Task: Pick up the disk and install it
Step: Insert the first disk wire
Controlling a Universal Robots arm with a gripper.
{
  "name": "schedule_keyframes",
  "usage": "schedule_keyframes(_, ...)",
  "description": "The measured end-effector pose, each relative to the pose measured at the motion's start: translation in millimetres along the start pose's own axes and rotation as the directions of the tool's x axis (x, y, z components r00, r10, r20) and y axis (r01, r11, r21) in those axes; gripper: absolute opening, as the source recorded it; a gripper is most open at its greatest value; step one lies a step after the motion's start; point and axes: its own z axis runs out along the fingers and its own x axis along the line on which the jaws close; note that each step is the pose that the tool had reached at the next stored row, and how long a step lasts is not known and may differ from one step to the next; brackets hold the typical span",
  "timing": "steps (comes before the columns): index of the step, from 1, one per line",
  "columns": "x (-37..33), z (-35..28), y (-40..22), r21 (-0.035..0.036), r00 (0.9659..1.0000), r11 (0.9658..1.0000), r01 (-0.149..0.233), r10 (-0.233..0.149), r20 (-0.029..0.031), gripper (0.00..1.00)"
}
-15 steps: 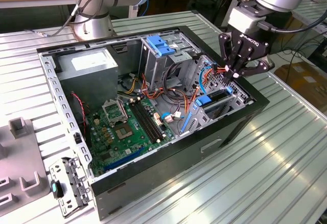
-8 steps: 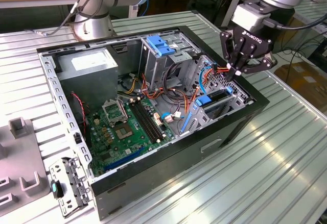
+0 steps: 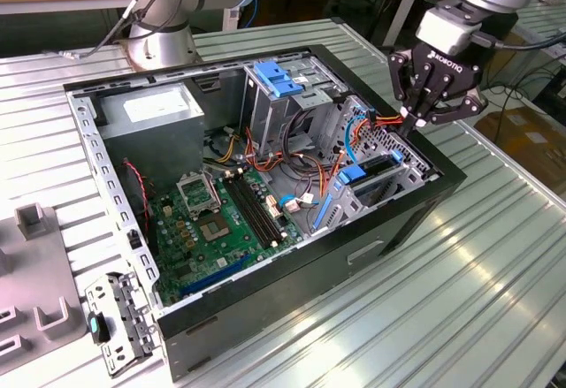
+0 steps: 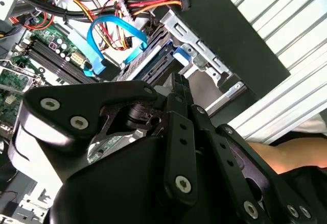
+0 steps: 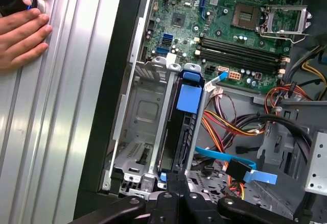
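The disk (image 3: 378, 169) stands on edge in the drive cage (image 3: 389, 154) at the side of the open computer case toward the exterior view's right. Its blue rail tab (image 3: 352, 174) faces the motherboard. In the first wrist view the disk (image 5: 176, 137) shows as a dark slab between metal walls, with a blue tab (image 5: 189, 97) at its end. My gripper (image 3: 412, 123) hangs just above the cage's outer end, fingers pressed together and pointing down. I see nothing between the fingers. In the second wrist view the fingertips (image 4: 177, 83) sit right over the disk's blue rail (image 4: 180, 55).
Red, yellow and orange power cables (image 3: 380, 120) and a blue data cable (image 5: 225, 157) lie beside the cage. The motherboard (image 3: 217, 220) covers part of the case floor. A person's hand (image 5: 23, 25) rests on the ribbed table beside the case. A loose metal bracket (image 3: 119, 322) lies in front.
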Motion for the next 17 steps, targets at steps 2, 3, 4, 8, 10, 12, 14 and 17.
schedule_keyframes(2,0.1,0.0,-3.3,0.0002,1.0000,1.0000,0.008,-0.008,0.0000,0.11)
schedule_keyframes(3,0.2,0.0,-4.1,0.0005,0.9999,0.9999,0.017,-0.017,-0.0002,0.11)
schedule_keyframes(4,0.3,0.0,-4.2,0.0011,0.9990,0.9990,0.044,-0.044,-0.0003,0.11)
schedule_keyframes(8,0.3,0.0,-4.3,0.0038,0.9900,0.9900,0.141,-0.141,-0.0014,0.11)
schedule_keyframes(10,0.3,0.0,-4.7,0.0048,0.9843,0.9842,0.177,-0.177,-0.0019,0.11)
schedule_keyframes(12,0.4,-0.1,-6.7,0.0054,0.9805,0.9805,0.197,-0.197,-0.0022,0.11)
schedule_keyframes(14,0.2,0.0,-8.9,0.0057,0.9786,0.9786,0.206,-0.206,-0.0021,0.11)
schedule_keyframes(17,-0.5,-0.1,-13.3,0.0060,0.9757,0.9757,0.219,-0.219,-0.0024,0.11)
